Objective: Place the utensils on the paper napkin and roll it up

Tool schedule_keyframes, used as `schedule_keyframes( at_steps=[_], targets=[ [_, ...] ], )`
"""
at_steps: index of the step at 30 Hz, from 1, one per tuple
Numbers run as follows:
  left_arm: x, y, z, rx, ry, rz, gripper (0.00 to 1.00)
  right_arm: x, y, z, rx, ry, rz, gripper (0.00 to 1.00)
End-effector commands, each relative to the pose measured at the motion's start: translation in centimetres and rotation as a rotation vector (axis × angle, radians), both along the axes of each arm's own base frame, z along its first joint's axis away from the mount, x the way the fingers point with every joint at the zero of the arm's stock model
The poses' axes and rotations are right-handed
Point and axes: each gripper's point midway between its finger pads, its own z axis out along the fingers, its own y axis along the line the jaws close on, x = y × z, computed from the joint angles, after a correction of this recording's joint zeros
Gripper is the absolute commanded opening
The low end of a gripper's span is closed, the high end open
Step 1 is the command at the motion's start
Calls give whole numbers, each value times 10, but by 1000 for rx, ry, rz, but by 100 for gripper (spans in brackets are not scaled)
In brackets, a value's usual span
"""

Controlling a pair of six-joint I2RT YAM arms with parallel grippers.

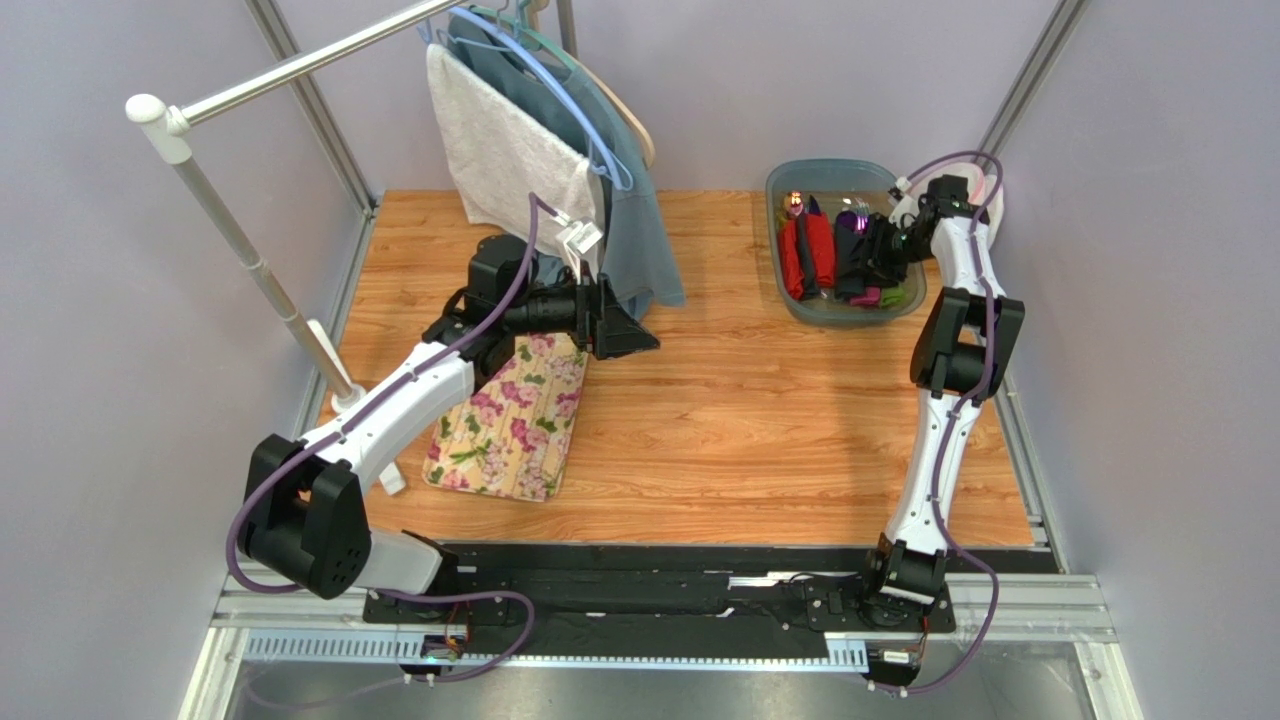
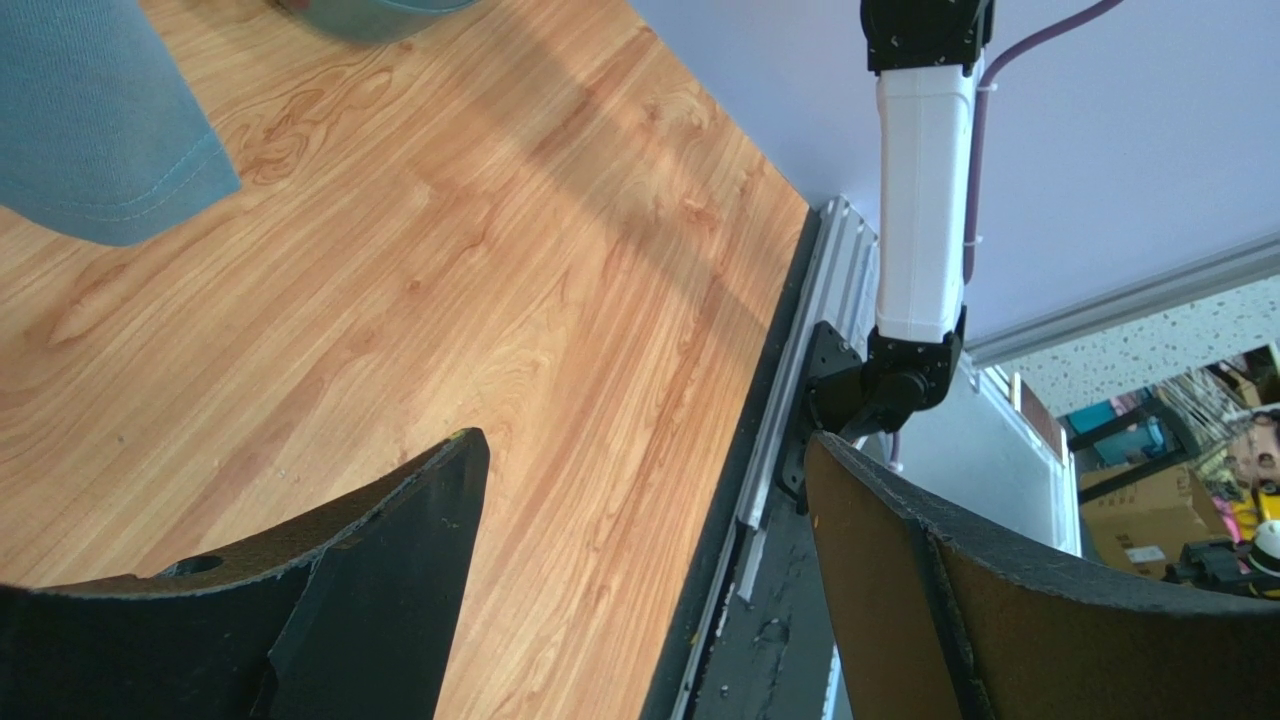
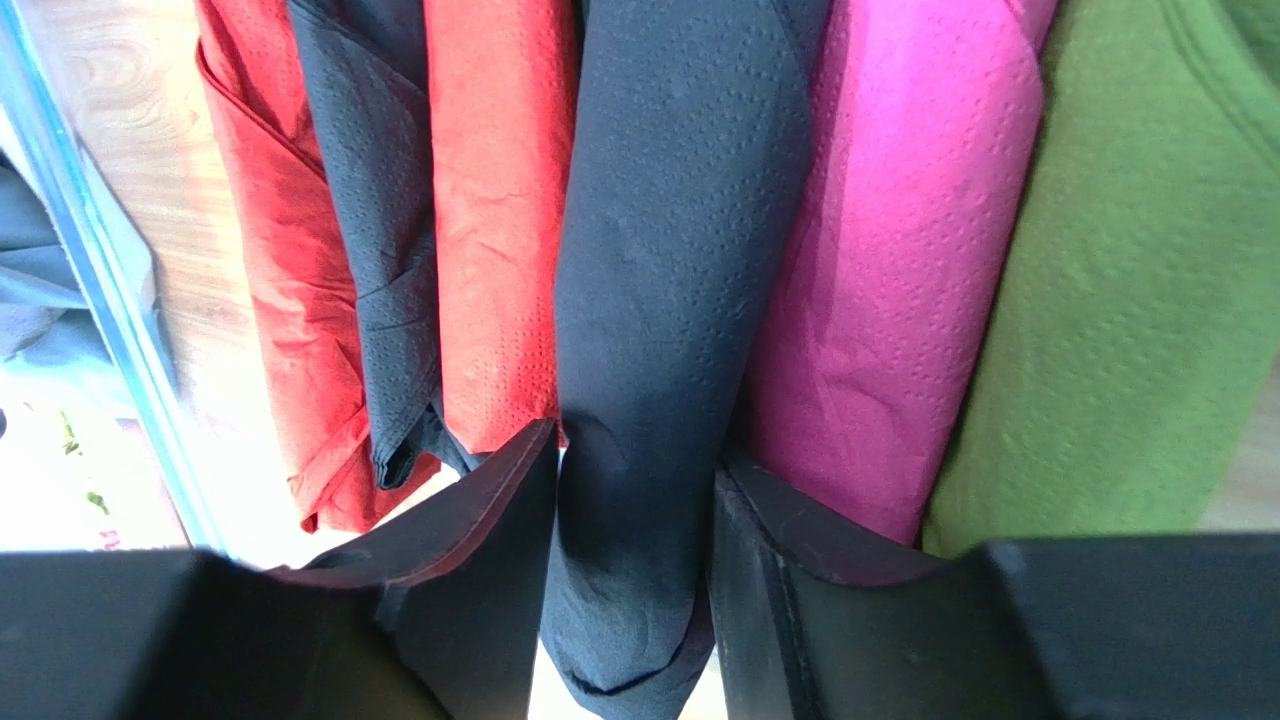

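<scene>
- Down in the translucent bin [image 1: 774,210] at the far right of the bench [image 1: 751,405] with the right gripper [image 3: 639,450], reached out from the near edge.
- Parted about halfway, with one finger [image 3: 481,510] on each side of the paper napkin [image 3: 646,270], close against its flanks. Cannot tell whether pressing or merely alongside.
- Paper napkin rolled up: very dark navy-black, finely dimpled, lying lengthwise in the bin among other rolls.
- On one side of it a red roll [image 3: 496,225], then a thinner dark roll [image 3: 368,225], then an outer red roll [image 3: 256,225].
- On the other side a pink roll [image 3: 902,255], touching the paper napkin, and past that a green roll [image 3: 1142,300].
- Left gripper [image 1: 639,323] up above the bench at the far end of the floral mat [image 1: 519,428], pointing toward the right side.
- Spread wide, with nothing between the fingers. Only bare wood and the bench's edge rail under them in the wrist view.
- Just beside the lower hem of a blue-grey cloth [image 1: 639,225], hung next to a white towel [image 1: 489,143] on hangers from a rack rail [image 1: 301,68].
- Floral mat flat on the left half of the bench, well apart from the bin.
</scene>
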Motion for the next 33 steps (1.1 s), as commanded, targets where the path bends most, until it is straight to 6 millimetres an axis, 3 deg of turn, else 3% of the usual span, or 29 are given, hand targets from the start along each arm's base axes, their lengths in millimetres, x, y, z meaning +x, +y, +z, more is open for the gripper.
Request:
schedule_keyframes(
  at_steps=[1, 16, 20, 22, 23, 28, 29, 31, 32, 33],
  targets=[
    [3, -1, 16, -37, -51, -13, 86, 7, -16, 33, -102, -65, -26, 48],
    [10, 4, 12, -23, -44, 16, 86, 11, -17, 65, -119, -140, -26, 56],
    [18, 10, 9, -4, -36, 64, 90, 12, -21, 82, -151, -178, -35, 71],
    [20, 14, 8, 0, -29, 77, 96, 13, -21, 99, -162, -213, -37, 73],
    [23, 17, 8, 4, -33, 92, 98, 12, -21, 105, -164, -223, -39, 81],
    [24, 31, 10, 82, -56, 130, 99, 5, -15, 147, -165, -302, -30, 100],
    [27, 33, 18, 96, -76, 143, 99, 0, -12, 166, -170, -337, -28, 100],
    [22, 40, 14, 158, -52, 144, 99, -8, -6, 175, -180, -354, 1, 100],
    [22, 42, 22, 170, -75, 139, 99, -16, 0, 197, -184, -393, 11, 100],
    [13, 46, 18, 206, -42, 121, 99, -21, 4, 204, -185, -404, 21, 100]
  ],
)
